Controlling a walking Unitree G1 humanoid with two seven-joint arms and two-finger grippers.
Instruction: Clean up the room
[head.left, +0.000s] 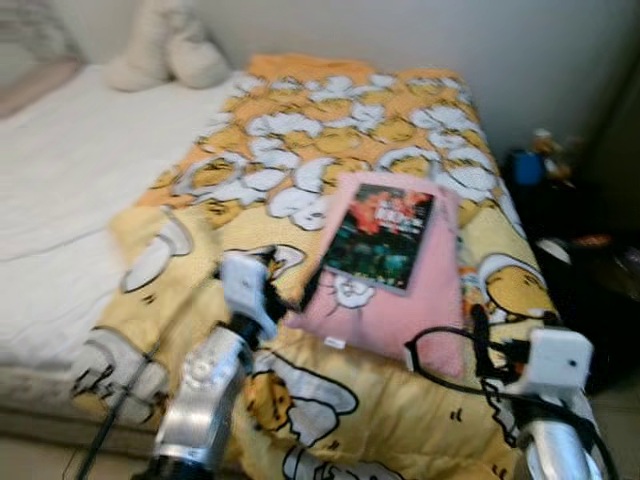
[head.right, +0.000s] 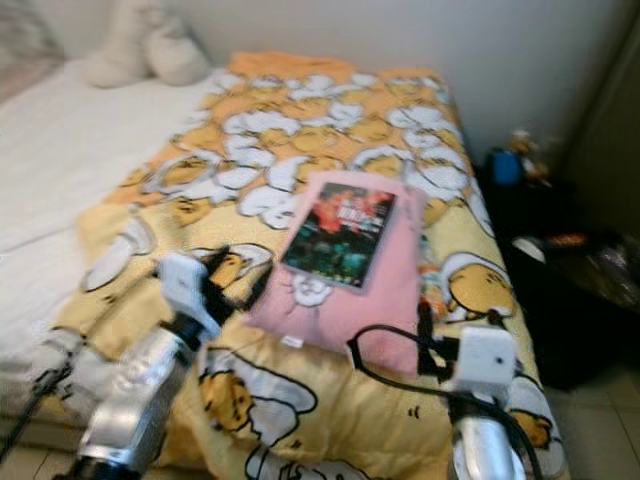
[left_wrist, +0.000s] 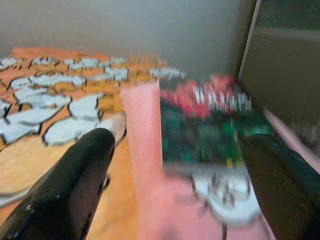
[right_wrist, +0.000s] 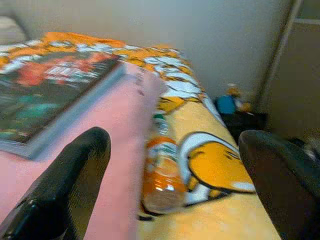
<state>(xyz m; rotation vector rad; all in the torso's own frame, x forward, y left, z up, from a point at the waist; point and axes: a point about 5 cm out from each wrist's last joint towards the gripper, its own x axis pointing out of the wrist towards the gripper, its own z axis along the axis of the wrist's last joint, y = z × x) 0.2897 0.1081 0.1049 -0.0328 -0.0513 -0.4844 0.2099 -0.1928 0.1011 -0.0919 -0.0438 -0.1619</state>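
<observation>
Clutter lay on the bed (head.left: 60, 200): a book (head.left: 380, 237) sat on a pink pillow (head.left: 420, 300) over the yellow patterned quilt (head.left: 330, 130), and an orange bottle (right_wrist: 161, 175) lay on the quilt against the pillow's edge. Both arms reached toward it. The left pincer (left_wrist: 175, 190) was spread wide, framing the book's near edge; the right pincer (right_wrist: 170, 190) was released too, framing the bottle. Approach seemed the step in hand. Next, each needed to advance and close.
</observation>
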